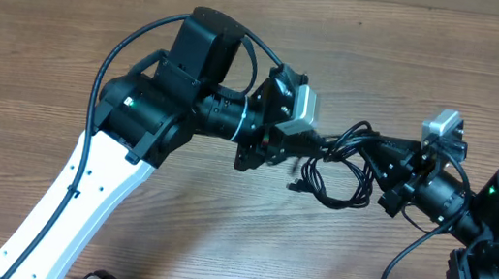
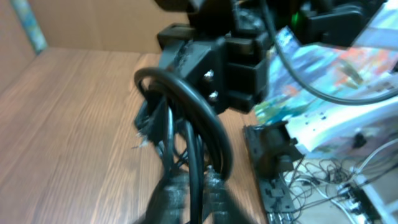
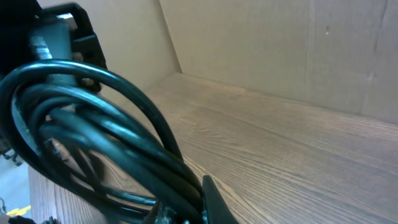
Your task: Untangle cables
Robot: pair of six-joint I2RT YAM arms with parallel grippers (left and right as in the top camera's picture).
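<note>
Overhead view: the cables point(image 1: 339, 167) form one small bunch of black loops in the air above the wooden table point(image 1: 49, 33), directly between the two grippers. The left gripper point(image 1: 312, 148) meets the bunch from the left, the right gripper point(image 1: 381, 166) from the right, and each touches its own end of the tangle. One loop sags toward the near edge of the table, and a loose plug end point(image 1: 294, 185) hangs just below the left gripper.

Left wrist view (blurred): the cables point(image 2: 186, 124) arch up in front of the left gripper point(image 2: 194, 199), and one strand runs down between its fingers point(image 2: 168, 196). The fingers stand narrowly apart around that strand; whether they pinch it cannot be told.

Right wrist view: the cables point(image 3: 93, 137) fill the left half of the picture as a thick sheaf of cords. The sheaf converges at the bottom edge by the right gripper point(image 3: 186, 214), which is closed tight. One dark fingertip point(image 3: 214, 202) shows just beside the cords. A cardboard wall point(image 3: 280, 50) stands behind the table.
</note>
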